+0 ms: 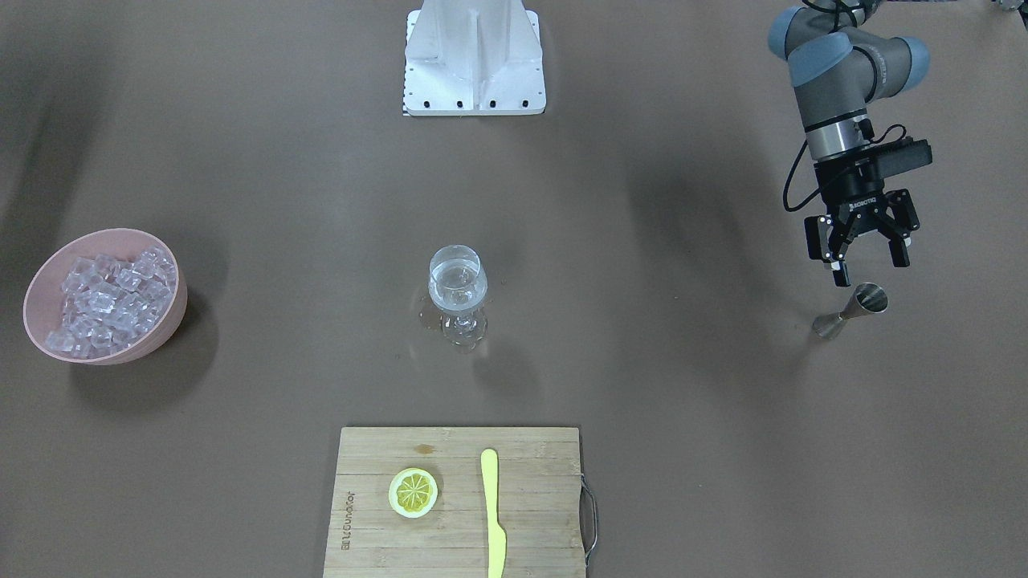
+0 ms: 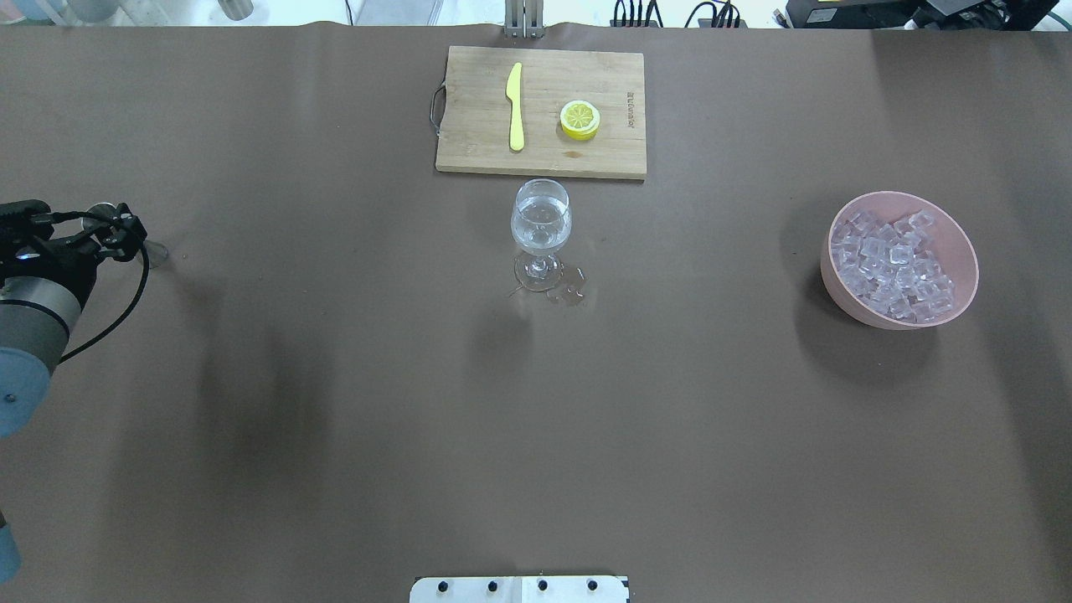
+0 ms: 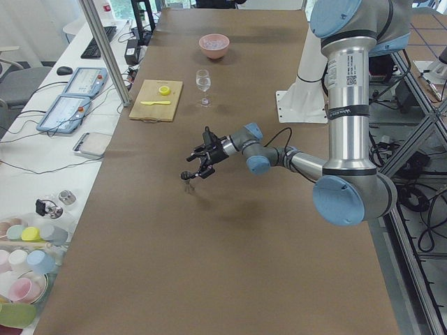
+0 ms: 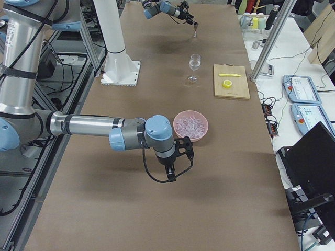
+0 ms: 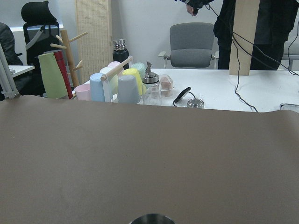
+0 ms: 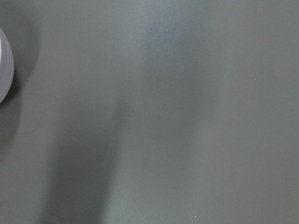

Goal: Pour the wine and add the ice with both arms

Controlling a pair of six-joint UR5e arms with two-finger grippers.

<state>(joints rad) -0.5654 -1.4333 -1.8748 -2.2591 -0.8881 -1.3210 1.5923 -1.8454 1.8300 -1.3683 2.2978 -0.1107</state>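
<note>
- Pour looks done: the wine (image 1: 456,293) sits in the stemmed wine glass (image 1: 458,277) mid-table, with a small puddle (image 1: 427,319) at its foot.
- Left gripper (image 1: 870,269): jaws spread, empty, just beside the steel double-cone jigger (image 1: 853,311) near the table's left end.
- Right gripper (image 4: 171,172) hangs near the pink bowl (image 1: 170,321); its jaws are wide open, empty.
- Ice (image 1: 108,301): glossy translucent cubes heaped in that bowl, near the right end.
- Next, I'd judge: the right arm pinches one slick cube and carries it to the glass.
</note>
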